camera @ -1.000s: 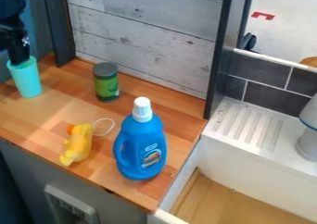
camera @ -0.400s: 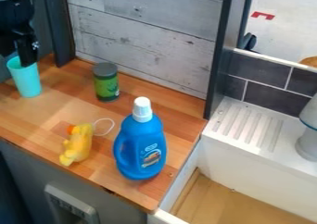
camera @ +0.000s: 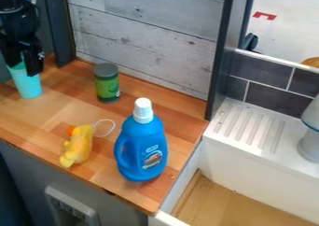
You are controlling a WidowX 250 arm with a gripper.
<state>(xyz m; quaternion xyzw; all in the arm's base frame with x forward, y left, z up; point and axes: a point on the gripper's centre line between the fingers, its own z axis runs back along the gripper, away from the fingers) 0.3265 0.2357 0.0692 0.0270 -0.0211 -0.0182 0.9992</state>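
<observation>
A: Where is the gripper (camera: 23, 69) standing?
B: It is hanging at the upper left, over the turquoise cup (camera: 28, 86).
A: State of the fingers?
B: They are standing spread, with the cup's upper part showing between them. Whether either is touching it, I cannot tell.
A: The cup's position?
B: It is standing upright on the counter (camera: 143, 201), toward the rear left.
A: Nearby items?
B: A green jar (camera: 107, 86) with a dark lid is standing to its right. Nearer the front edge, a yellow toy (camera: 78, 145) is lying beside a blue bottle (camera: 142, 148), which is standing upright, wearing a white cap.
</observation>
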